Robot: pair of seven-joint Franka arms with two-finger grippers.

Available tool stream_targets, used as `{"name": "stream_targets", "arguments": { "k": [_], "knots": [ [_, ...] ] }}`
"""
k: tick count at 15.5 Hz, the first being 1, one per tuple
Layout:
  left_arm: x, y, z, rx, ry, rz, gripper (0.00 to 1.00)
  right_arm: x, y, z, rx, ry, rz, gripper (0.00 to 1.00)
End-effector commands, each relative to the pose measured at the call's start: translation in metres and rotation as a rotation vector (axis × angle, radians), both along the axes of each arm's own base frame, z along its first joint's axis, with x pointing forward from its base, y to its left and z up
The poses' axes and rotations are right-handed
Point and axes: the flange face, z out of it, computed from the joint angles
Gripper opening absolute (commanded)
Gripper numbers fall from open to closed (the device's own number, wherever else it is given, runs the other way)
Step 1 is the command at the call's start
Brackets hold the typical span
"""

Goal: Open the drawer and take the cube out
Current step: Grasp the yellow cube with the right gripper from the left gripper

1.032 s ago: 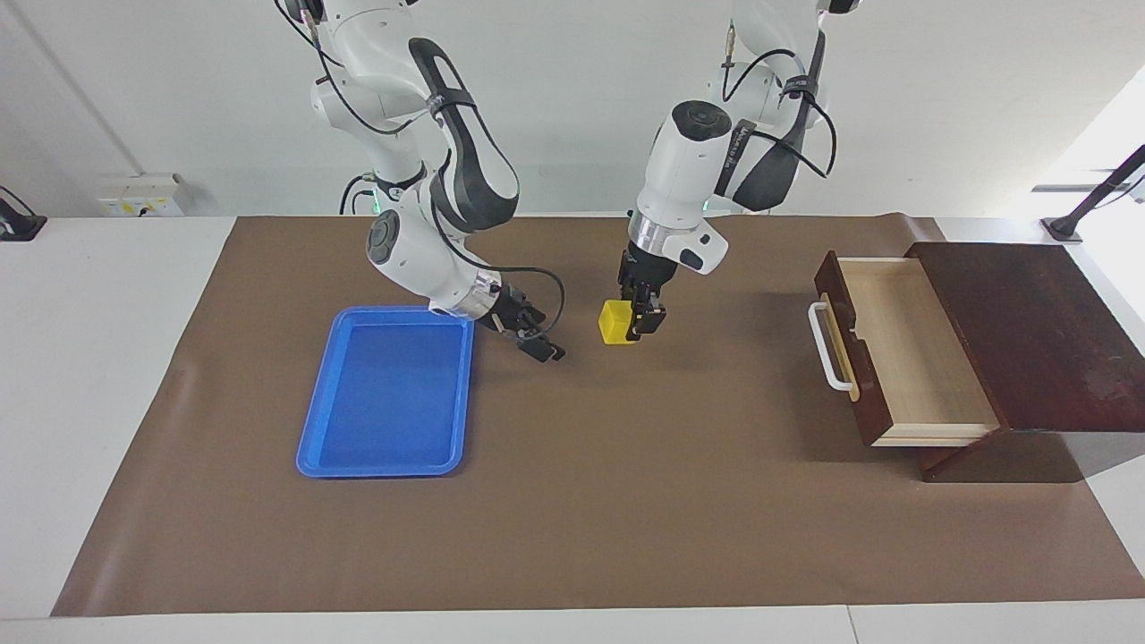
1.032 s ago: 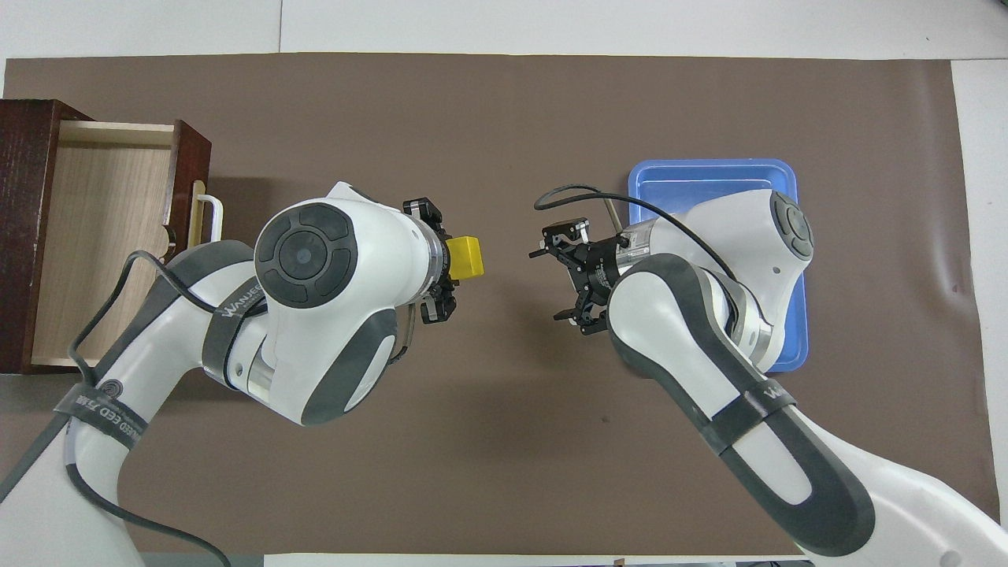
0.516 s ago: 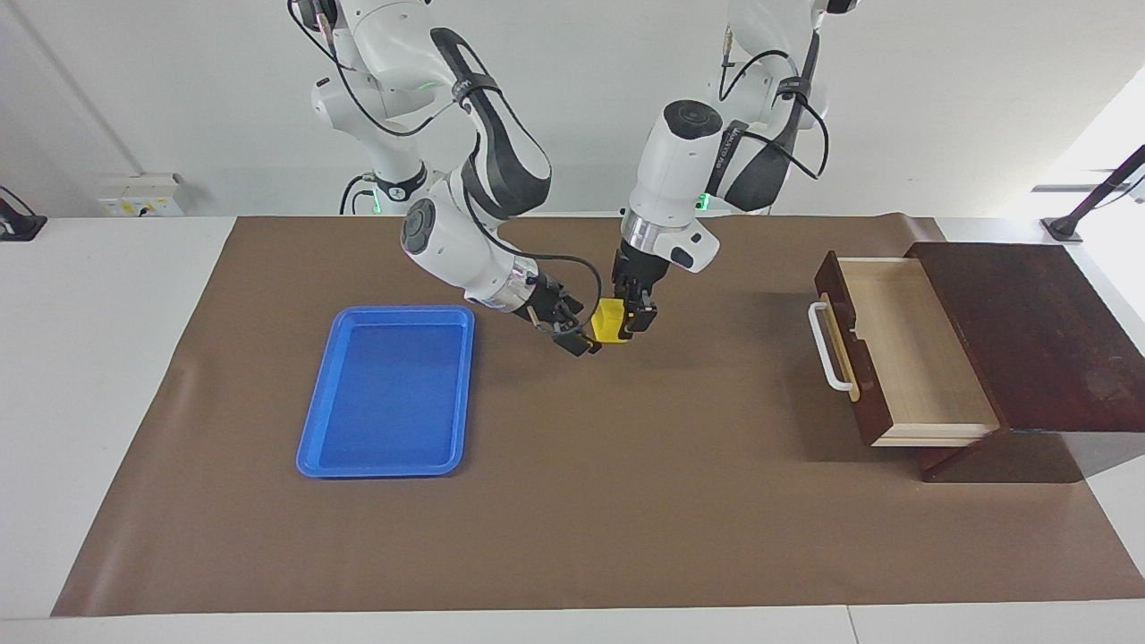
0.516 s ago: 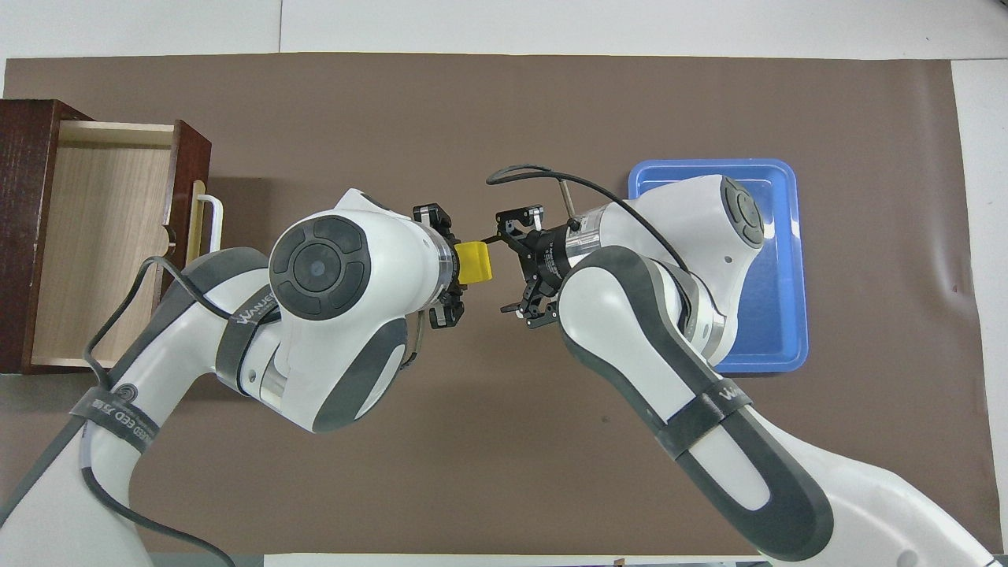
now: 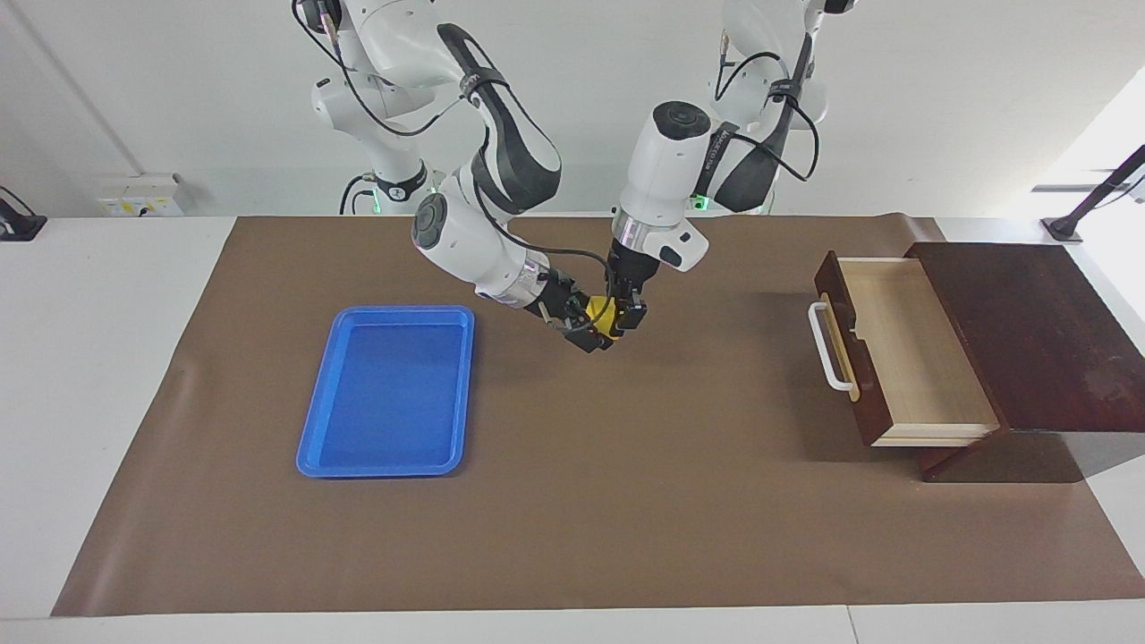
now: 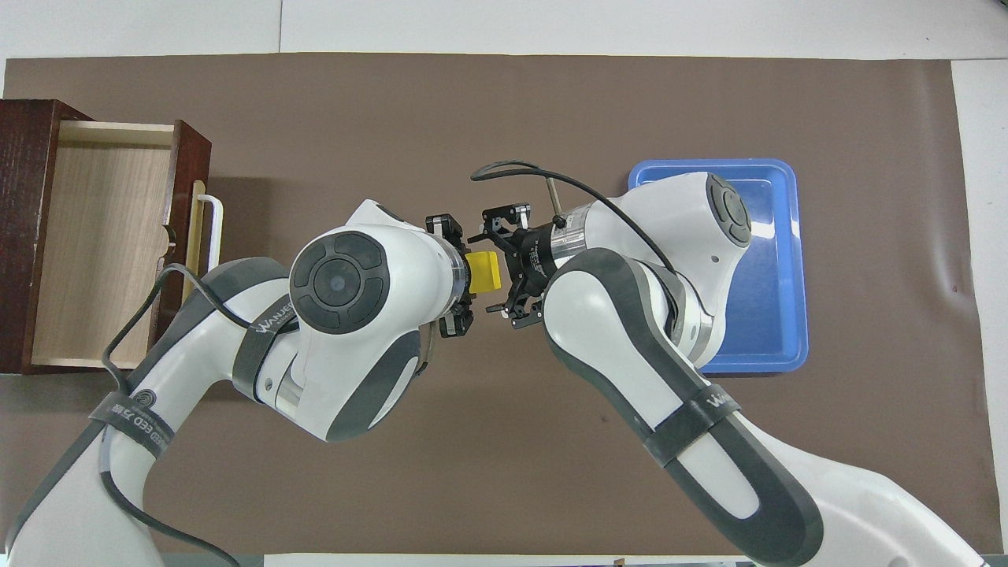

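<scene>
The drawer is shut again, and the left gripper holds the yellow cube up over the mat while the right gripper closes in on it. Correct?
Not quite: the drawer stands pulled open, its pale interior showing in the facing view. The rest holds: the left gripper holds the cube over the mat, with the right gripper at it.

We can read little. In the overhead view a dark strap (image 6: 130,412) round the left arm's forearm, at about 8 o'clock in the picture, bears pale capitals that look like "FEED" plus characters we cannot make out. A band (image 6: 272,331) nearer its wrist reads roughly "WANJE". The right arm's strap (image 6: 713,403) is illegible.
</scene>
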Motion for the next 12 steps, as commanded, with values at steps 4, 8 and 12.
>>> {"name": "stream_targets", "arguments": {
  "k": [4, 8, 12],
  "knots": [
    [-0.0016, 0.0040, 0.0011, -0.012, 0.006, 0.020, 0.00, 0.0033, 0.0001, -0.0046, 0.010, 0.027, -0.022, 0.97],
    [-0.0004, 0.0054, 0.0013, -0.013, 0.004, 0.022, 0.00, 0.0043, -0.0001, -0.0036, 0.009, 0.041, -0.049, 0.32],
    [0.0012, 0.0066, 0.0011, -0.012, 0.004, 0.022, 0.00, 0.0049, -0.0008, -0.0010, 0.011, 0.049, -0.051, 0.00]
  ]
}}
